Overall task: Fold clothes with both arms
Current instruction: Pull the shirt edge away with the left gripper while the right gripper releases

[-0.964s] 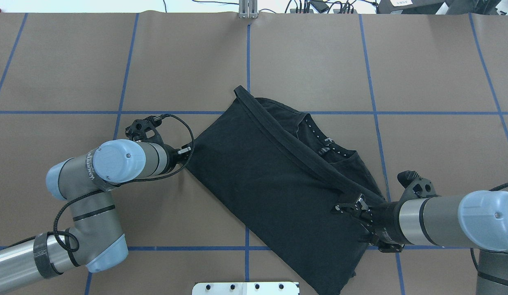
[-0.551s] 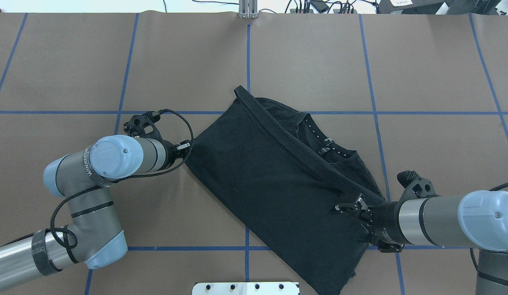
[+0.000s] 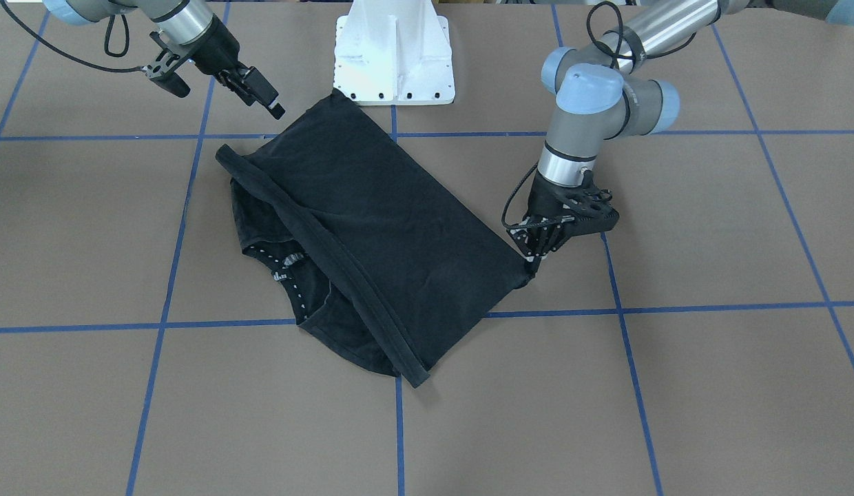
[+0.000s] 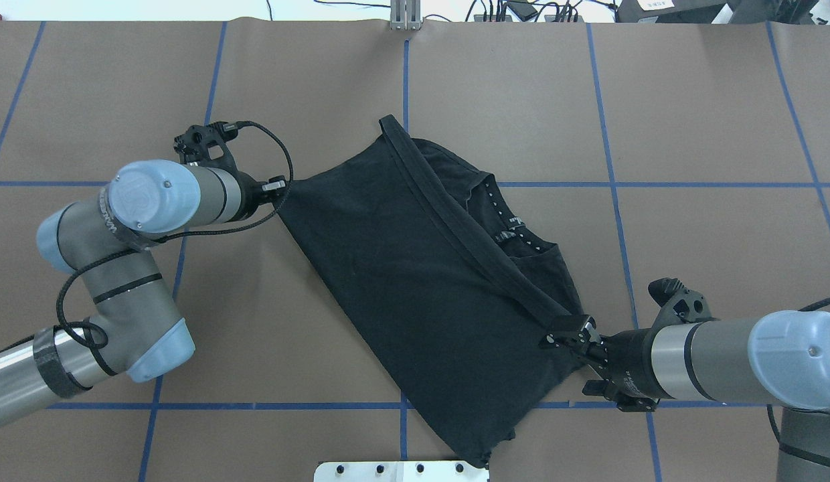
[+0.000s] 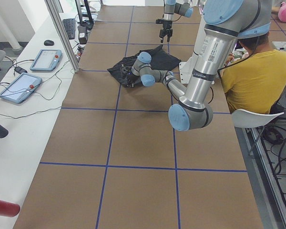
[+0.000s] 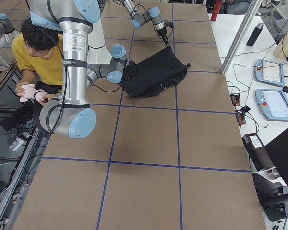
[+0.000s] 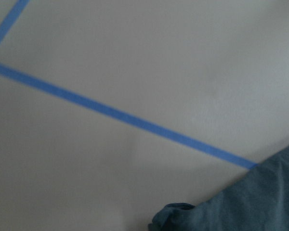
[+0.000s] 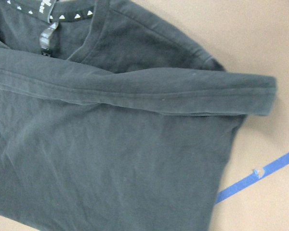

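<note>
The black T-shirt (image 4: 422,288) lies folded on the brown table, its thick hem band running diagonally across it. The patterned neck tape (image 4: 512,227) shows beside the band; the logo print is hidden. My left gripper (image 4: 283,185) is shut on the shirt's left corner and pulls it taut; in the front view it (image 3: 534,265) pinches the same corner of the shirt (image 3: 372,220). The left wrist view shows only that corner (image 7: 231,211). My right gripper (image 4: 567,333) hovers open over the hem's near end, holding nothing. The right wrist view shows the hem band (image 8: 135,84).
The white pedestal base (image 3: 394,52) stands at the table's near edge, just behind the shirt. Blue tape lines grid the table. A metal post (image 4: 405,15) stands at the far edge. A person in yellow (image 5: 250,76) sits by the robot. Tablets (image 5: 45,59) lie on a side table.
My left gripper has moved away and to the left with the shirt corner in it. The whole shirt slid that way under my right gripper, which stayed still.
</note>
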`<control>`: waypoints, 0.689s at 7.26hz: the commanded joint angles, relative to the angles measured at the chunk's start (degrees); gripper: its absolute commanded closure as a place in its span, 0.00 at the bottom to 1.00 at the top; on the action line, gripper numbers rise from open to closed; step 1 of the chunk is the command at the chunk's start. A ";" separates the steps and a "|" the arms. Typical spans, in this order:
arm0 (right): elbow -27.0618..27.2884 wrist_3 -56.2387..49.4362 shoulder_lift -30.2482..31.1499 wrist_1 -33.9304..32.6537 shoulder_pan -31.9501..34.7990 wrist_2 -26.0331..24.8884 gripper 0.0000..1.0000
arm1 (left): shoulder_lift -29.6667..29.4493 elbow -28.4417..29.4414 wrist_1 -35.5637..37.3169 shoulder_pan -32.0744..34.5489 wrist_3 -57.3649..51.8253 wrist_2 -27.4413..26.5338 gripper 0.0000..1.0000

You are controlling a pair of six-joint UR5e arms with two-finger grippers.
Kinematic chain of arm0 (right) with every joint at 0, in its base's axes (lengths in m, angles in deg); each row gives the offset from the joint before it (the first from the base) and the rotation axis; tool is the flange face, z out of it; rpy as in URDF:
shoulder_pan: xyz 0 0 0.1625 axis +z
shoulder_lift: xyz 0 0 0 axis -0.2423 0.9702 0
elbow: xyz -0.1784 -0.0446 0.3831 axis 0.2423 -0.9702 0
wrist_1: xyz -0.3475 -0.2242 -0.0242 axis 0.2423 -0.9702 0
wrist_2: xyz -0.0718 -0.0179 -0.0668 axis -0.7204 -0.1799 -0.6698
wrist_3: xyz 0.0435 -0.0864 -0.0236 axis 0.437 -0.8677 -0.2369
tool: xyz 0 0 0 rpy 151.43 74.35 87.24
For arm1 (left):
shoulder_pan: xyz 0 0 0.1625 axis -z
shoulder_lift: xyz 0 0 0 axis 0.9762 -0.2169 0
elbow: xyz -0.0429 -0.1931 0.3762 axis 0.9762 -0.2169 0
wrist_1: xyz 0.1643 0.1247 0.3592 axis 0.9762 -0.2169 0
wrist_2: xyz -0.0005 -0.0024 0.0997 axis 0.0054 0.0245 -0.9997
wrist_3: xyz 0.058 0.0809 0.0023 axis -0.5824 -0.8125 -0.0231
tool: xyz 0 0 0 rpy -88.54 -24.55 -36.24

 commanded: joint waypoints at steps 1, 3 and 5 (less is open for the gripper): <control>0.04 0.00 0.01 0.00 0.81 0.00 0.00 | -9.18 14.30 -7.45 6.96 -6.90 0.51 1.00; -0.05 0.00 -0.25 0.00 1.77 0.00 0.00 | -21.85 37.32 -20.45 10.14 -10.58 2.87 1.00; -0.40 0.00 -0.78 -0.09 2.04 -0.44 0.00 | -25.50 44.27 -23.14 11.65 -15.69 3.06 1.00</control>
